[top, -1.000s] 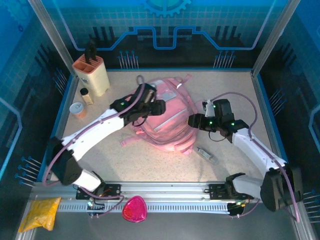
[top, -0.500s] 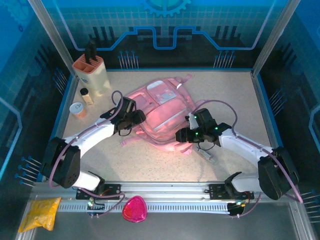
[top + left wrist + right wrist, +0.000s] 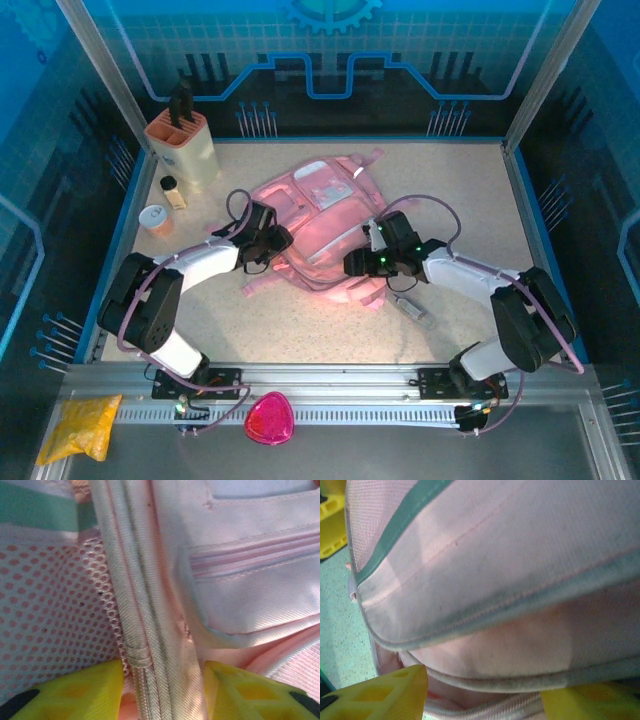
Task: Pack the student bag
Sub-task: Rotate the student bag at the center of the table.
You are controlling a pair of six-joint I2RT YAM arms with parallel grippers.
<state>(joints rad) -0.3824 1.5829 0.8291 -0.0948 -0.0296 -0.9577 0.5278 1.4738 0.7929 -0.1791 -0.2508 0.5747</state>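
Observation:
The student bag, a large soft pink backpack, lies flat in the middle of the table. My left gripper is at its left edge. In the left wrist view the yellow fingers stand either side of a ribbed pink seam beside a mesh pocket, so the left gripper is not shut on the fabric. My right gripper is at the bag's near right edge. Its jaws stand wide either side of a piped pink rim, not pinching it.
A beige knife block, a small bottle and a round cup stand at the back left. A small silver object lies near the right arm. A magenta pouch and a yellow packet rest on the front rail.
Both grippers have drawn in and down onto the bag's near edges. The bag lies about where it did. The left jaws have narrowed around the seam and the right jaws have widened slightly.

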